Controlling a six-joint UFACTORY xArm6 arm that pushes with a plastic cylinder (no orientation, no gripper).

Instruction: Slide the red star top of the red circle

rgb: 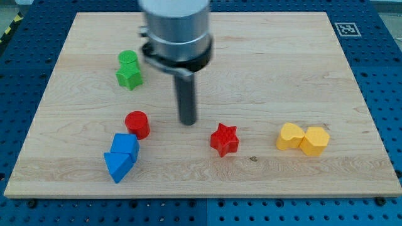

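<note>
The red star [224, 139] lies on the wooden board [264, 63], right of centre near the view's bottom. The red circle [137, 123] stands to its left, about a fifth of the board's width away. My tip [188, 122] is on the board between them, a little above the line joining them, closer to the star's upper left. It touches neither block.
A green circle [128, 59] and a green star [129, 76] sit together at the upper left. Two blue blocks [121, 157] lie just below the red circle. Two yellow blocks [303, 139] lie at the right. The board's bottom edge is close below.
</note>
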